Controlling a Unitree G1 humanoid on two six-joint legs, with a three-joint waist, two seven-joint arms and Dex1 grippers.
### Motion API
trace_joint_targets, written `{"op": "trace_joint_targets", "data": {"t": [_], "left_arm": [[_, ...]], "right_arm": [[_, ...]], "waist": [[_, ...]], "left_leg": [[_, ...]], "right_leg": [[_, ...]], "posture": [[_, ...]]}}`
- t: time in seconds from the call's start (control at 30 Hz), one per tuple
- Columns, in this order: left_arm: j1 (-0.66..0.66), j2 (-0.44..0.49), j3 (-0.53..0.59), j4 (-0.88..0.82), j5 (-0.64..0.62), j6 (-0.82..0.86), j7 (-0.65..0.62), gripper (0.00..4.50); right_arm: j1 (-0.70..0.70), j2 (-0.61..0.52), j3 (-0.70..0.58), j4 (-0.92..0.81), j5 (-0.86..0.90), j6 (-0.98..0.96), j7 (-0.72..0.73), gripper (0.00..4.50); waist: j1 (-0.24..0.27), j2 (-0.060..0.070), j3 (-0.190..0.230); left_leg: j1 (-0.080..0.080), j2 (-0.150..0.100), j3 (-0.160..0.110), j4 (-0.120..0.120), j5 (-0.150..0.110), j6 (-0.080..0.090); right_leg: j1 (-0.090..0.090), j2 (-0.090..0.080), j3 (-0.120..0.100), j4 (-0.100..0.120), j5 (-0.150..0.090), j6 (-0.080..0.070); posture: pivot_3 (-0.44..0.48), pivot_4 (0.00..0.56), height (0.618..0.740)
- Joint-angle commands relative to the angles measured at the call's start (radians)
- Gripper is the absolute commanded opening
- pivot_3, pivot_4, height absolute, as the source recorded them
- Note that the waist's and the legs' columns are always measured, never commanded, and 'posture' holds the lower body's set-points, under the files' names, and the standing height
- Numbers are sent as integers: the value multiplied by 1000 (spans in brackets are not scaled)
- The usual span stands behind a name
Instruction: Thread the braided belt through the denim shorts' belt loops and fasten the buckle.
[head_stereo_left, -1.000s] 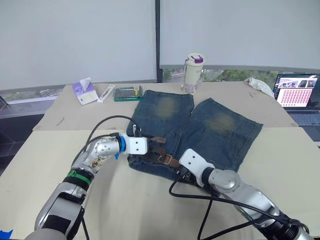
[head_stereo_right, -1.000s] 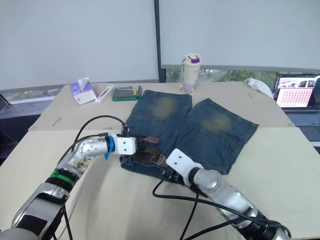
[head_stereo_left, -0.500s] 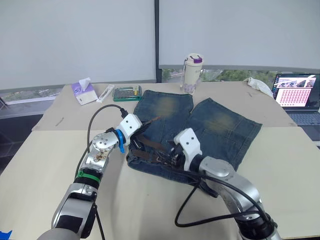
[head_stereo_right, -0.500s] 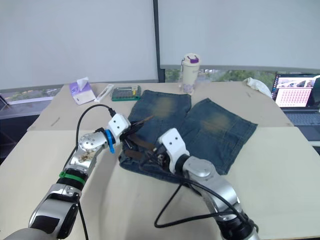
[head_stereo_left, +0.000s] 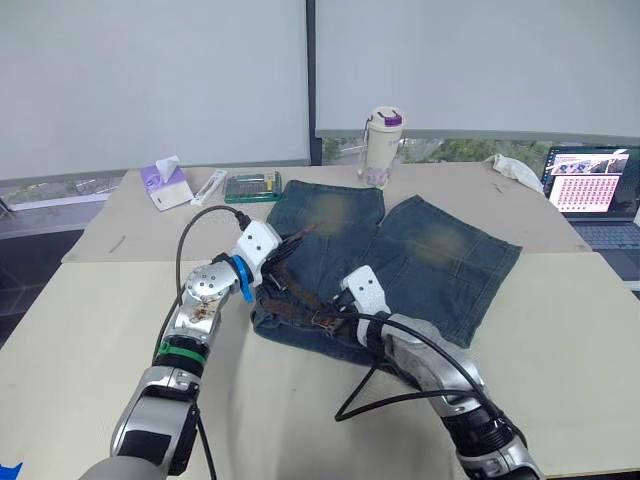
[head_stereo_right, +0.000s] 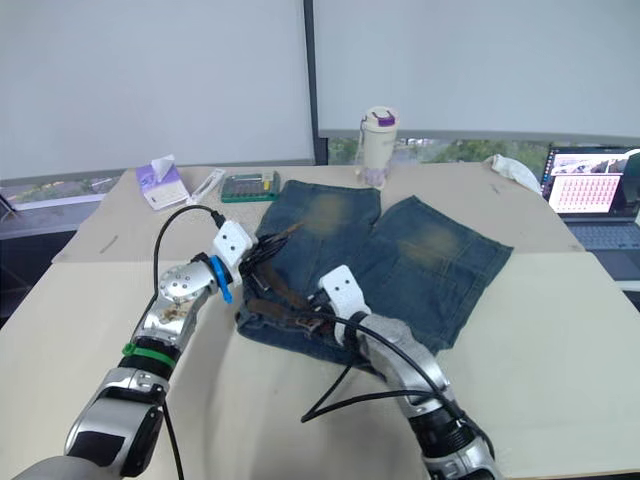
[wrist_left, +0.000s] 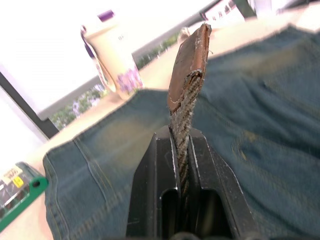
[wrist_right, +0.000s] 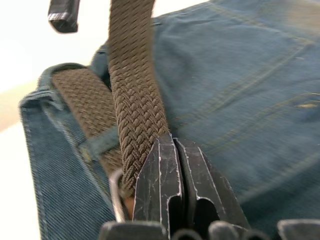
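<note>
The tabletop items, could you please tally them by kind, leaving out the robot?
Clothing: 2 (faded blue denim shorts, dark-brown braided belt)
Drinkware: 1 (cream tumbler with purple lid)
Paper goods: 1 (purple tissue box)
Electronics: 1 (open laptop)
Tools: 1 (green case)
Other: 2 (slim white item, crumpled white cloth)
Total: 8

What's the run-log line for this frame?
left claw: shut on braided belt tip | right claw: shut empty beside belt near buckle | denim shorts: flat on table | buckle: unfastened

tumbler (head_stereo_left: 384, 147), tissue box (head_stereo_left: 168, 184), laptop (head_stereo_left: 592, 192), green case (head_stereo_left: 254, 186)
</note>
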Motion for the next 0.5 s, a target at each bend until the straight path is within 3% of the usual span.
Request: {"op": "trace_joint_targets", "data": {"t": [0.03, 0.33, 0.5], "left_arm": [[-29, -14, 10, -61, -27, 2, -5, 0], [12, -116, -3, -164, -76, 90, 13, 0], [54, -137, -49, -183, -46, 101, -11, 0]], "right_arm": [[-11, 4, 43, 24, -28, -32, 36, 22], [-37, -4, 93, 97, -113, -116, 79, 22], [-29, 22, 34, 68, -96, -105, 67, 22]], "waist": [[0, 0, 0], [0, 0, -1], [-5, 1, -2]], "left_leg": [[0, 0, 0, 0, 0, 0], [1, 0, 0, 0, 0, 0], [1, 0, 0, 0, 0, 0]], "right_leg": [[0, 0, 0, 2, 0, 0], [0, 0, 0, 2, 0, 0], [0, 0, 0, 2, 0, 0]], "posture": [[0, 150, 740], [0, 150, 740], [0, 150, 740]]}}
